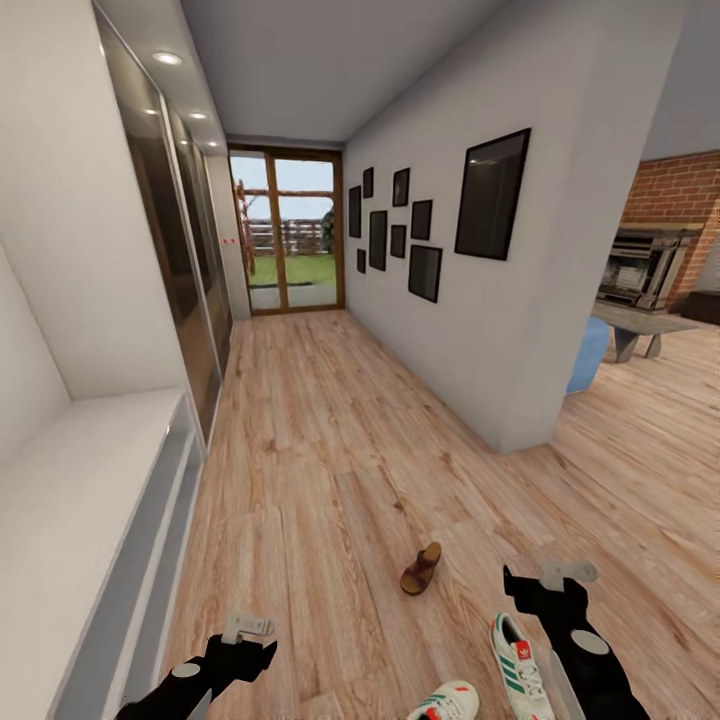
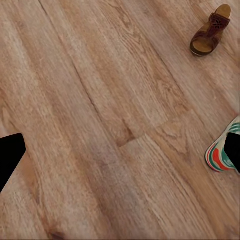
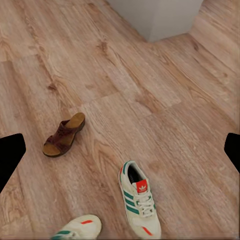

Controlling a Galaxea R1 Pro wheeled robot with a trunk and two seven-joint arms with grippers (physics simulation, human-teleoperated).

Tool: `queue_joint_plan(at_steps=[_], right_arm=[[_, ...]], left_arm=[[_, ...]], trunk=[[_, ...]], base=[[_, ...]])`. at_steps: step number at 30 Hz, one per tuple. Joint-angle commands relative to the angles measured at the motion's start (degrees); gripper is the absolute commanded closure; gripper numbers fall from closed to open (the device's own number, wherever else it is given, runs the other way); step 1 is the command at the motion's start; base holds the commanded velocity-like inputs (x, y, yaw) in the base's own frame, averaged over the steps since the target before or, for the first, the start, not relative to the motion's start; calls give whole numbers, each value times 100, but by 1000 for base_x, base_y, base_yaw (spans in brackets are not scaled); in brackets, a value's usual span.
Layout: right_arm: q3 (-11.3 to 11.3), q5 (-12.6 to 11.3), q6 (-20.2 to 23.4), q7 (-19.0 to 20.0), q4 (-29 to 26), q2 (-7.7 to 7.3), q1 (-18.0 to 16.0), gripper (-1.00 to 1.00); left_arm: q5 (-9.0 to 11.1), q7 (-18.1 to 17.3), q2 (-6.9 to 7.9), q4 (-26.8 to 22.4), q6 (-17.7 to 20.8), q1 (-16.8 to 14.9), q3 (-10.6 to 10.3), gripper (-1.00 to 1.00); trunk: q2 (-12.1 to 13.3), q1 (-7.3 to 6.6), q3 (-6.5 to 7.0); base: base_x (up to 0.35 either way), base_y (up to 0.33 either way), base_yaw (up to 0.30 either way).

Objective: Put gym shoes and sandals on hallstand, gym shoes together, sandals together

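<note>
- The second white lace-up sneaker with green stripes point(image 1: 446, 701), near the brown leather sandal point(image 1: 421, 568), is cut off by the head view's lower edge; only its front part is seen.
- In the left wrist view, one striped sneaker's point(image 2: 223, 151) end is partly covered by a black fingertip point(image 2: 233, 150).
- The pale grey-white bench unit point(image 1: 80, 520) is cut by the frame's edge.
- The black grippers' jaws are set wide open.
</note>
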Motion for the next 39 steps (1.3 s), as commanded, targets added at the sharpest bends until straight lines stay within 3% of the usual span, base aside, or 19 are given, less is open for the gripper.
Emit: queue_joint_plan(at_steps=[1, 10, 32, 39], right_arm=[[4, 0, 54, -21, -7, -2, -3, -100], [4, 0, 125, -21, 1, 6, -3, -100], [13, 0, 132, -21, 23, 22, -3, -100], [20, 0, 132, -21, 37, 30, -3, -100]], left_arm=[[-50, -3, 0, 4, -30, -3, -3, -100], [-52, 8, -12, 4, -35, -3, -12, -100], [-50, 10, -9, 3, -36, -12, -8, -100], [-50, 24, -7, 3, -36, -12, -8, -100]], trunk=[[-3, 0, -15], [-3, 0, -98], [-3, 0, -300], [-3, 0, -364]], base=[[0, 0, -85], [-5, -43, -83], [-63, -243, -9], [-6, -88, 0]])
